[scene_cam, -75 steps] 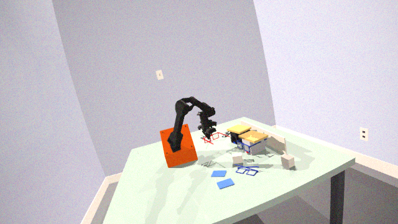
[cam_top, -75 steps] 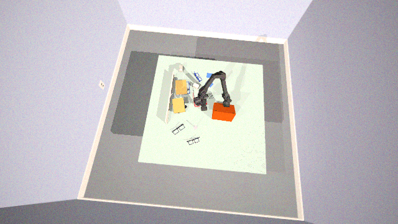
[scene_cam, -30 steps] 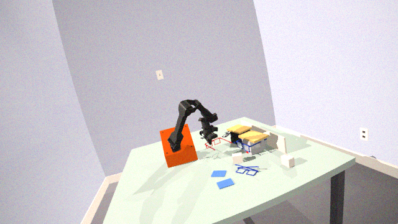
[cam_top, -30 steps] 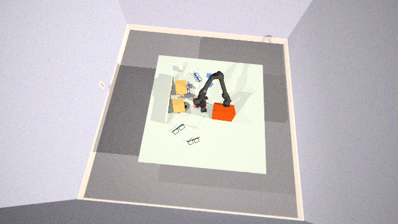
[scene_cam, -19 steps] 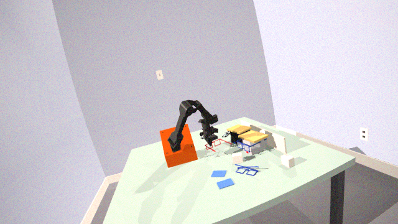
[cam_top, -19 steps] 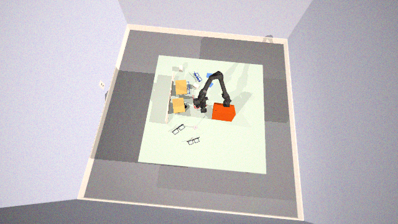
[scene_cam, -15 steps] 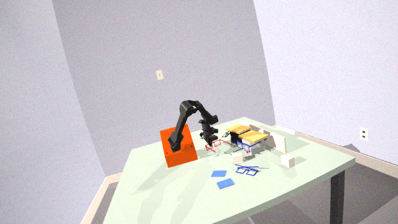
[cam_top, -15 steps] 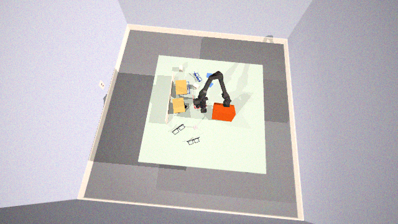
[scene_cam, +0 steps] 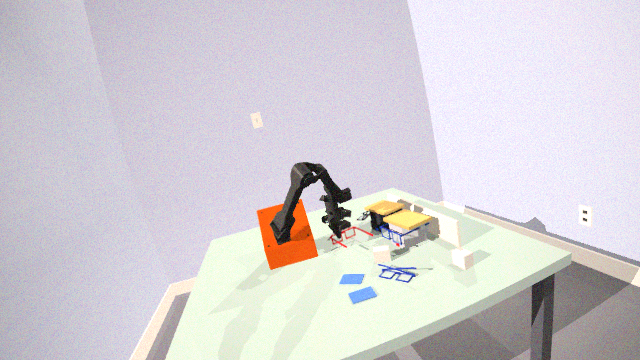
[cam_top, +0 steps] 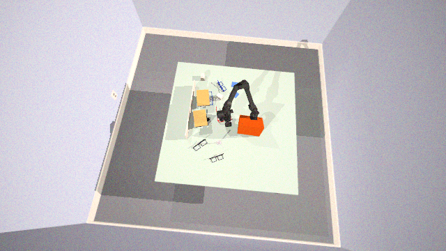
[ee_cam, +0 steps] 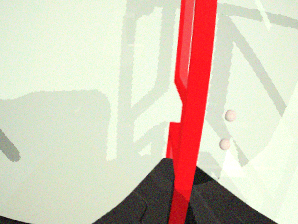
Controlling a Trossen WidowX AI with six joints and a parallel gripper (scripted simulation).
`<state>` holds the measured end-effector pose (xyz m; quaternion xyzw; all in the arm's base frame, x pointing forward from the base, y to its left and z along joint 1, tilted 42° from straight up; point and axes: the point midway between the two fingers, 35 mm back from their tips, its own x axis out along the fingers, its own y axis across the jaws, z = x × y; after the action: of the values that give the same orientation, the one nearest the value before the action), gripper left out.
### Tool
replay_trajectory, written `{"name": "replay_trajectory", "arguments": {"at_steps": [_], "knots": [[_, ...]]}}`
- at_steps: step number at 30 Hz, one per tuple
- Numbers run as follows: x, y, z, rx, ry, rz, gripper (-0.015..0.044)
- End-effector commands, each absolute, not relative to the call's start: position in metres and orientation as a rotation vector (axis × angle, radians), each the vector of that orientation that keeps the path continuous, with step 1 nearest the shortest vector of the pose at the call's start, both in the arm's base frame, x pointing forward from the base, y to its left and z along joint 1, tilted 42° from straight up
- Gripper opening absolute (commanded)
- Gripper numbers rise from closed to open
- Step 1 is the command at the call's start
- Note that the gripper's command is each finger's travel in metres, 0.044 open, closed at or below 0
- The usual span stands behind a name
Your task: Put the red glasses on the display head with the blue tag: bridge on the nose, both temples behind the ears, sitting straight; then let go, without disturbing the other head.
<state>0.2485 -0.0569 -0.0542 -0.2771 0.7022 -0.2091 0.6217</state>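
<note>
My gripper [scene_cam: 340, 235] [ee_cam: 173, 168] is shut on the red glasses [scene_cam: 364, 232] [ee_cam: 200, 60], holding them above the table with the temples pointing toward the heads. The glasses are off both heads. One display head has a yellow top [cam_top: 203, 97] [scene_cam: 407, 219], a pale body, a small red spot and blue glasses [scene_cam: 399, 239] at its front. The other head, with a yellow top [cam_top: 200, 118] [scene_cam: 384, 208], has a black body; a dark frame-like shape [scene_cam: 363, 216] is in front of it. I cannot make out which head bears the blue tag. The wrist view shows neither head.
An orange box [cam_top: 250, 125] [scene_cam: 300, 220] is at the arm's base. A pale panel [scene_cam: 447, 225] stands behind the heads. Blue glasses [cam_top: 221, 86] [scene_cam: 397, 274], two black pairs [cam_top: 200, 144] [cam_top: 217, 157], white blocks [scene_cam: 381, 253] [scene_cam: 462, 258] and blue pads [scene_cam: 352, 279] [scene_cam: 362, 295] lie around.
</note>
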Motion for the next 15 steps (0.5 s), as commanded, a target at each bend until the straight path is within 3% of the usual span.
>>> {"name": "replay_trajectory", "arguments": {"at_steps": [1, 12, 15], "knots": [[0.2439, -0.0613, -0.0581, -0.649, 1.624, -0.481, 0.0000], [0.2422, -0.0654, -0.0620, -0.650, 1.624, -0.483, 0.0000], [0.2451, -0.0636, -0.0607, -0.639, 1.617, -0.483, 0.0079]]}}
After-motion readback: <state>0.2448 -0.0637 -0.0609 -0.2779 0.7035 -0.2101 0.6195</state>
